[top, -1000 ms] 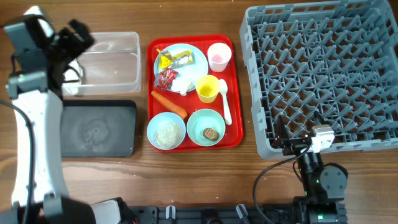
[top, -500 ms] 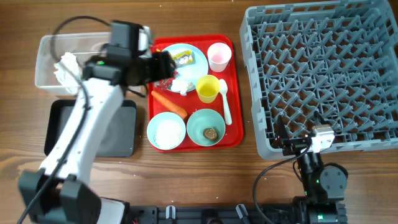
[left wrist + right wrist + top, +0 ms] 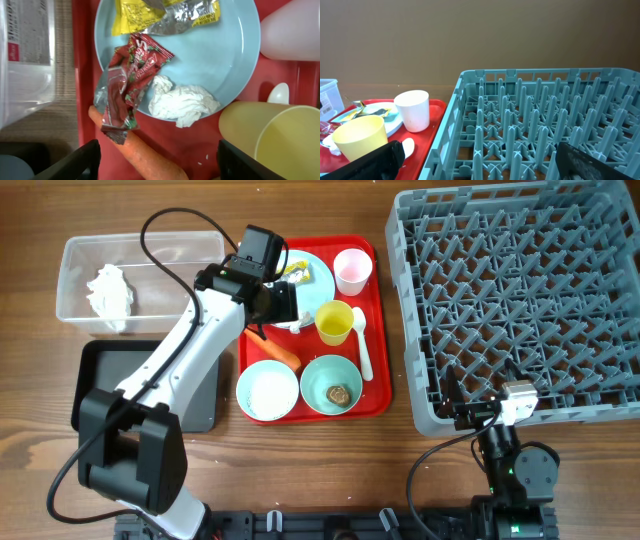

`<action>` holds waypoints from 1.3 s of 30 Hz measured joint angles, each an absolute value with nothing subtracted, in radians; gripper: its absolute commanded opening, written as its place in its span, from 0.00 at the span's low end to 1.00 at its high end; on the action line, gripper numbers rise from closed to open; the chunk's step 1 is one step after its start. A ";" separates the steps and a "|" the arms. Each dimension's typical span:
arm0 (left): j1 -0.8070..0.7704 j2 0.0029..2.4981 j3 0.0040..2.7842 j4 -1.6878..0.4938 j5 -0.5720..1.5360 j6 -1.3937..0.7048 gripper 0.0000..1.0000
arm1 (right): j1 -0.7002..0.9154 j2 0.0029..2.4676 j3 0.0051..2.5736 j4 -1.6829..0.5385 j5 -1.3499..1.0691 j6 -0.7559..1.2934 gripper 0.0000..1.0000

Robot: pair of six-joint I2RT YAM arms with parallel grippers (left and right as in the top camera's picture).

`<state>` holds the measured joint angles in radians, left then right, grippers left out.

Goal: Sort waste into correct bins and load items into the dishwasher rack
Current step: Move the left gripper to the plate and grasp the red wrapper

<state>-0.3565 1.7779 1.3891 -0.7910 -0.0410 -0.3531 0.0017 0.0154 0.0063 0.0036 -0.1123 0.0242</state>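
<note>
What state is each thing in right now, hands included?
left hand, open, empty, above the red tray
right hand, open, empty
dishwasher rack, empty
clear tub, holds a crumpled tissue
black tray, nothing seen inside
plate, carrying red wrapper, yellow-silver wrapper, second tissue
yellow cup, upright, empty
pink cup, upright
first bowl, holding white grains
second bowl, holding a brown lump
carrot, lying flat
spoon, lying flat

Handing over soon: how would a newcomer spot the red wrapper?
Find the red tray, then the pale blue plate in its far left corner. The red wrapper overhangs its edge toward the carrot; neighbours are a yellow wrapper and white tissue.
</note>
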 measured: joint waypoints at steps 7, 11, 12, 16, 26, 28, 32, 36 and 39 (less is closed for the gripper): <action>-0.354 1.795 1.389 -0.789 -0.093 -0.353 0.71 | 0.002 0.015 0.006 0.004 -0.112 0.024 1.00; -0.353 1.849 1.389 -0.782 -0.108 -0.353 0.71 | 0.002 0.015 0.006 0.004 -0.112 0.024 1.00; -0.353 1.864 1.389 -0.781 -0.108 -0.353 0.71 | 0.002 0.015 0.006 0.004 -0.112 0.024 1.00; -0.353 1.893 1.389 -0.781 -0.108 -0.353 0.69 | 0.002 0.015 0.006 0.004 -0.112 0.024 1.00; -0.353 1.893 1.389 -0.774 -0.138 -0.353 0.65 | 0.002 0.015 0.006 0.004 -0.112 0.024 1.00; -0.353 1.893 1.389 -0.769 -0.138 -0.353 0.65 | 0.002 0.015 0.006 0.004 -0.112 0.024 1.00; -0.353 1.895 1.382 -0.739 -0.139 -0.353 0.63 | 0.002 0.015 0.006 0.004 -0.112 0.024 1.00; -0.353 1.898 1.370 -0.727 -0.162 -0.353 0.61 | 0.002 0.015 0.006 0.004 -0.112 0.024 1.00; -0.353 1.899 1.368 -0.725 -0.176 -0.353 0.61 | 0.002 0.015 0.006 0.004 -0.112 0.024 1.00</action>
<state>-0.3534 1.8992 1.3678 -0.7246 -0.1757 -0.3527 0.0017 0.0154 0.0063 0.0036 -0.1123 0.0238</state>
